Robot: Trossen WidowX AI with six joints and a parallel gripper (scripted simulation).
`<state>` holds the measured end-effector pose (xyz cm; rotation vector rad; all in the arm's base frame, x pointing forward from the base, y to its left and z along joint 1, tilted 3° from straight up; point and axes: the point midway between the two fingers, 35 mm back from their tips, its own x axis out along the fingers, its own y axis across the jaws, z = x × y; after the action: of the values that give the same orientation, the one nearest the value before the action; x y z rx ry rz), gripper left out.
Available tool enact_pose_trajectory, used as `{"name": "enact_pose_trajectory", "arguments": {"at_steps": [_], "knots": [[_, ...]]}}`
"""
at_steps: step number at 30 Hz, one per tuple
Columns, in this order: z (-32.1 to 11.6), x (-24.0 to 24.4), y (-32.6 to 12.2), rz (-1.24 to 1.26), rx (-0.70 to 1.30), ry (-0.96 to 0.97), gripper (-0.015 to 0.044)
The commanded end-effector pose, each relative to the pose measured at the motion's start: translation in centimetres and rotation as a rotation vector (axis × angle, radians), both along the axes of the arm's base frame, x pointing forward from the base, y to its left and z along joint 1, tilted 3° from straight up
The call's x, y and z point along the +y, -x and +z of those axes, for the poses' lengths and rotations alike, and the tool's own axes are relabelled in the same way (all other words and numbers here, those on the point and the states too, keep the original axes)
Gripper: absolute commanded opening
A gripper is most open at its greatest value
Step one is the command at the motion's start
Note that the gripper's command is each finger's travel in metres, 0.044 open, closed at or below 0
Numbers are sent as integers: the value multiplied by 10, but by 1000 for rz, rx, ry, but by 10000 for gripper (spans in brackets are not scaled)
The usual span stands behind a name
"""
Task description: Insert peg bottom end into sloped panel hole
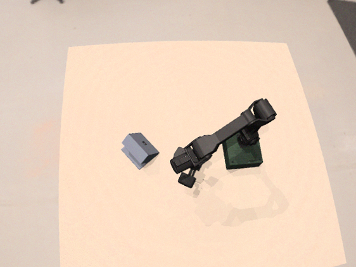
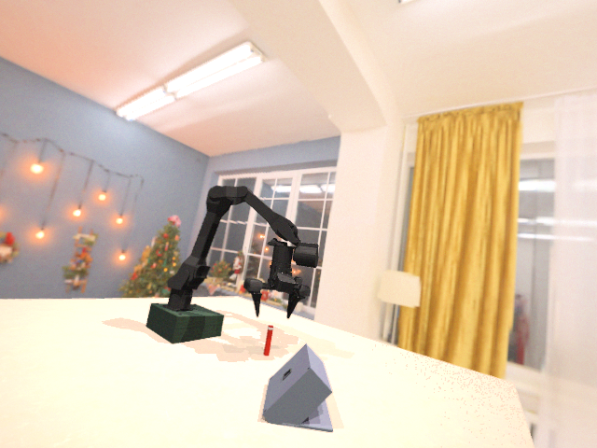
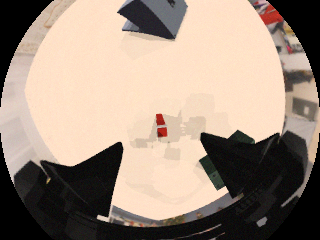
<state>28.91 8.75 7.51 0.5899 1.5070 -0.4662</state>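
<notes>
A slim red peg (image 2: pixel 268 341) (image 3: pixel 162 132) with a pale band near its top stands upright on the table. In the top view the arm hides it. The blue-grey sloped panel (image 1: pixel 137 149) (image 2: pixel 295 399) (image 3: pixel 156 16) stands apart from the peg, with a small dark hole (image 1: pixel 144 143) (image 2: pixel 286 373) in its sloped face. My gripper (image 2: pixel 273 316) (image 3: pixel 162 142) is wide open and empty and points down. Its fingertips are a little above the peg's top, and in the wrist view the peg shows between them and slightly beyond their line.
The arm's dark green base block (image 1: pixel 243 155) (image 2: pixel 186 324) sits on the pale table (image 1: pixel 103 219) (image 2: pixel 72 385), on the far side of the peg from the panel. The arm reaches from it over the peg. Soft shadows of the arm lie on the table around the peg.
</notes>
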Motion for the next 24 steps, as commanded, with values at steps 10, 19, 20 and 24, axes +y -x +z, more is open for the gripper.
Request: {"name": "enact_pose_trajectory", "arguments": {"at_steps": [10,19,20,24], "knots": [[-17,1,0,13,9,10,440],[-32,2,-1,13,9,9,440],[-33,2,-1,13,9,9,440],[-40,2,-1,13,9,9,440]]}}
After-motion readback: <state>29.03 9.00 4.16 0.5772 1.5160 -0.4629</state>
